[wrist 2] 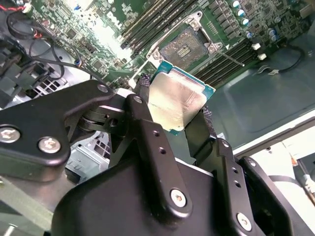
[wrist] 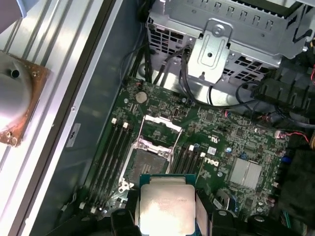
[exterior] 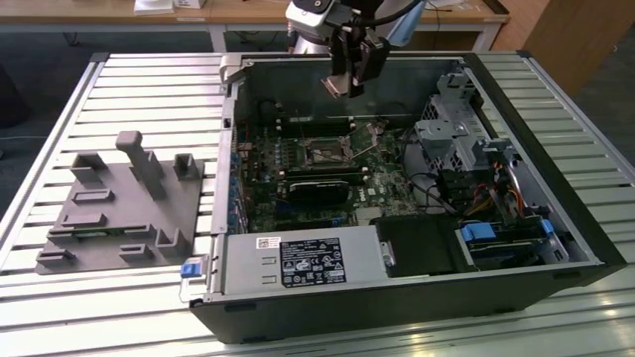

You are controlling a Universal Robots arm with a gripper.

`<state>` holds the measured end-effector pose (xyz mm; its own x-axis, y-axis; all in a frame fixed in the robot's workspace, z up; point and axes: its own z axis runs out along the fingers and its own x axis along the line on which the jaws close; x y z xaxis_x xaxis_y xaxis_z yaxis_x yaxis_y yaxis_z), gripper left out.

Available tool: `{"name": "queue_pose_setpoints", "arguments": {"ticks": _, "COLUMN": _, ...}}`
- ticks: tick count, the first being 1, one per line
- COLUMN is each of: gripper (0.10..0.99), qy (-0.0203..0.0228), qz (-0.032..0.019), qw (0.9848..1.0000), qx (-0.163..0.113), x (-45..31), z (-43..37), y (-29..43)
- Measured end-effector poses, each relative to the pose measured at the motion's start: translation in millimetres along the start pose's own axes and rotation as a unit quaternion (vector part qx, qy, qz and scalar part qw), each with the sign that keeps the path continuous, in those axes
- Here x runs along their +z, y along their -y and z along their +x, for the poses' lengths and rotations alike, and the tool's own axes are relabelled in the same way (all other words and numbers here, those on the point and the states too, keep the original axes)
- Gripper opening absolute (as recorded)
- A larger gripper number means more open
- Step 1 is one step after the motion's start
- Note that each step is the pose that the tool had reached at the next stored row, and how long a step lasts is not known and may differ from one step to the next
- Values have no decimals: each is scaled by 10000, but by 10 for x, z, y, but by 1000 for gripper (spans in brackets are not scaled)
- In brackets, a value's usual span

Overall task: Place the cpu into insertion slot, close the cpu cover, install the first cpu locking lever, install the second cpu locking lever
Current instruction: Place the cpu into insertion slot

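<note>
Exterior view's left: grey fixture (exterior: pixel 119 201) on the slatted table (exterior: pixel 59 111) — open case (exterior: pixel 397 305) to its right. Gripper (exterior: pixel 347 83) hangs above the board, clamped on the cpu (wrist 2: pixel 178 98) by its edges — chip in the air, apart from the slot (wrist 2: pixel 189 45). Slot bare, cover (wrist: pixel 160 129) swung open.

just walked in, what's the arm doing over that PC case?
The arm's tool is shut on the cpu, holding it above the open PC case. The insertion slot on the green board sits empty, with the cpu cover apparently flipped open. The cpu is not seated yet.
</note>
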<state>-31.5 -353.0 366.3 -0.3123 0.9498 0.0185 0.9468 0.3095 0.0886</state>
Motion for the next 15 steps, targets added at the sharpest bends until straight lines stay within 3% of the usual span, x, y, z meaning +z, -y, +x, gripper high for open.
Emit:
{"name": "queue_pose_setpoints", "arguments": {"ticks": 7, "gripper": 541, "qy": 27, "qz": -5, "qw": 9996, "qx": 291, "x": 18, "z": 1, "y": 6}}
{"name": "queue_pose_setpoints", "arguments": {"ticks": 15, "gripper": 541, "qy": 56, "qz": -12, "qw": 9980, "qx": 624, "x": 35, "z": 4, "y": 18}}
